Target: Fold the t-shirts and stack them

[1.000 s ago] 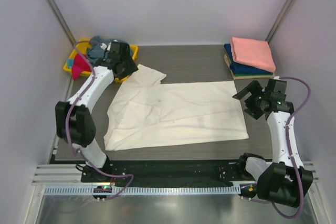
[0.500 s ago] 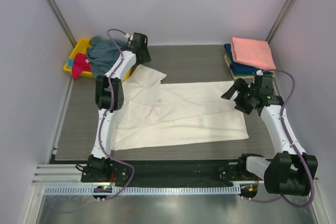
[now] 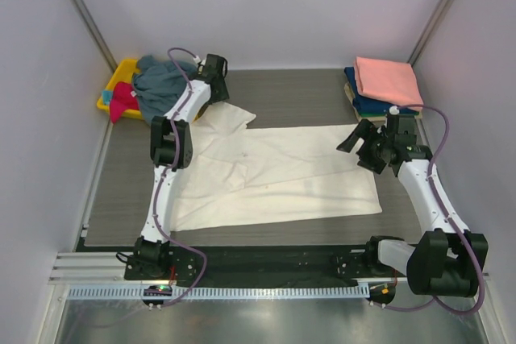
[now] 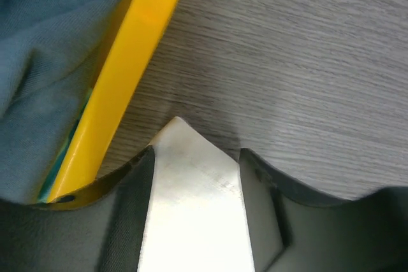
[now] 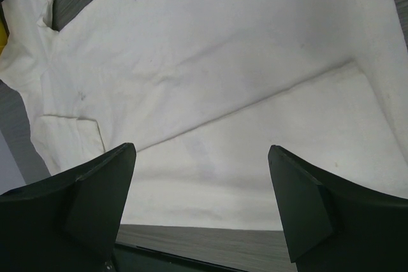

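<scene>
The cream-white t-shirt (image 3: 274,171) lies spread flat on the table. My left gripper (image 3: 215,91) is low at its back-left sleeve, beside the yellow bin. In the left wrist view the sleeve corner (image 4: 191,183) fills the gap between the parted fingers of the left gripper (image 4: 197,157). My right gripper (image 3: 362,146) hovers wide open over the shirt's right edge. The right wrist view shows the right gripper (image 5: 203,151) with cloth (image 5: 210,74) and some bare table below. A salmon-pink tee (image 3: 388,80) lies folded on a navy one (image 3: 377,105) at the back right.
The yellow bin (image 3: 106,96) sits at the back left, its rim (image 4: 137,49) close to my left fingers. It holds a grey-blue tee (image 3: 159,82), which also shows in the left wrist view (image 4: 44,49), and a magenta one (image 3: 122,101). Walls close in on three sides.
The left arm swung from over the bin's edge to the shirt's back-left sleeve. The right gripper moved slightly left over the shirt's right edge. The left jaws began closing; the right jaws kept their width.
</scene>
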Action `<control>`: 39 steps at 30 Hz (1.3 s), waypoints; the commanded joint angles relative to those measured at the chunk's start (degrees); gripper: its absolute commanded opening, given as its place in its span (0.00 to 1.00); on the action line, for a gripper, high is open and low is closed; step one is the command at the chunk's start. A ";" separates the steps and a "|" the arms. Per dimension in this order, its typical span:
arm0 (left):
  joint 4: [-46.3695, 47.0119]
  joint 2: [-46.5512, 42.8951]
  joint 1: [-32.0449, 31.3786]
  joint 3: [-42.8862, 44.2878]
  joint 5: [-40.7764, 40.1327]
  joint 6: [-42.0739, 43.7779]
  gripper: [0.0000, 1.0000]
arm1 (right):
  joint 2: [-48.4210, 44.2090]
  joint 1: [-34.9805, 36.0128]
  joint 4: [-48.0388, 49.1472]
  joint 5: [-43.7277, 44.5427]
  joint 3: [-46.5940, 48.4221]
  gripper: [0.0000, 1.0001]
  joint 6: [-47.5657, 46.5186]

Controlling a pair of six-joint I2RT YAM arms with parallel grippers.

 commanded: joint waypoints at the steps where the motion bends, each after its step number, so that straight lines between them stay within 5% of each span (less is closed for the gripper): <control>1: -2.05 2.65 0.79 0.56 1.21 -0.28 0.47 | 0.40 0.38 2.58 1.00 0.31 0.91 -0.44; 3: -1.96 3.44 0.62 0.83 2.62 -0.54 0.41 | 0.93 0.38 2.85 1.26 -0.13 0.91 -0.53; 5: -1.79 3.79 0.61 1.09 3.06 -0.63 0.20 | 1.37 0.47 3.20 2.14 -0.48 0.91 -0.62; 10: -2.66 3.00 0.53 2.15 4.73 -0.63 0.00 | 3.21 0.39 3.55 5.65 0.57 0.91 -0.71; 18: -8.11 -7.45 0.53 -1.71 4.91 -2.12 0.00 | 10.94 0.47 4.34 15.03 10.58 0.89 -1.05; 26: -12.15 -23.08 1.14 -15.25 -0.62 1.21 0.00 | 25.34 3.28 4.17 25.51 22.70 0.72 -2.55; 39: -15.24 -31.01 4.92 -21.32 -0.81 2.71 0.00 | 43.72 9.70 0.92 36.76 39.24 0.66 -4.84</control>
